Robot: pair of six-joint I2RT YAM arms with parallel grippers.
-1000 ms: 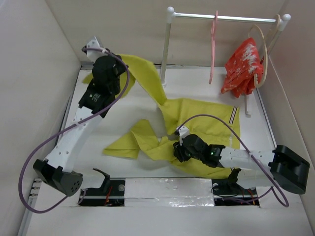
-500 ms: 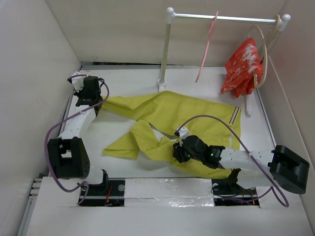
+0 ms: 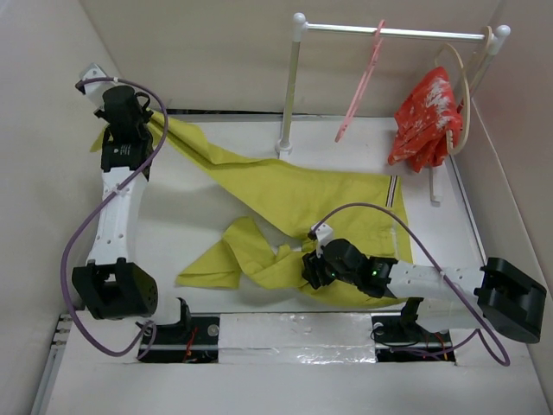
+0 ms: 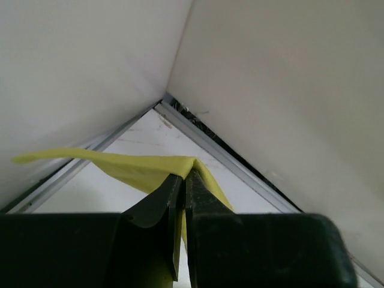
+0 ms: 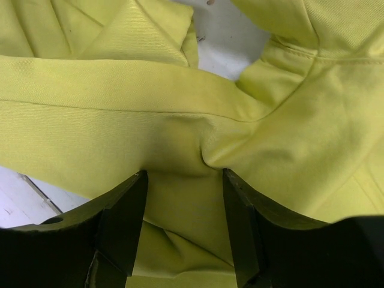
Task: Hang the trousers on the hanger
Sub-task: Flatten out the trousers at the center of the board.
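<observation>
The mustard-yellow trousers lie spread over the table, one leg stretched up to the far left corner, the striped waistband at the right. My left gripper is shut on that leg's end, seen in the left wrist view with yellow cloth pinched between the jaws. My right gripper is open, its fingers pressed down on a fold of the trousers in the right wrist view. The pink hanger hangs tilted on the rail.
A white rail stand stands at the back. A beige hanger with a red patterned garment hangs at its right end. Walls close in on the left, back and right.
My left arm has swung the trouser leg down to the table and then up toward the far left corner, pulling it taut. The pink hanger has swung. The right gripper stayed put.
</observation>
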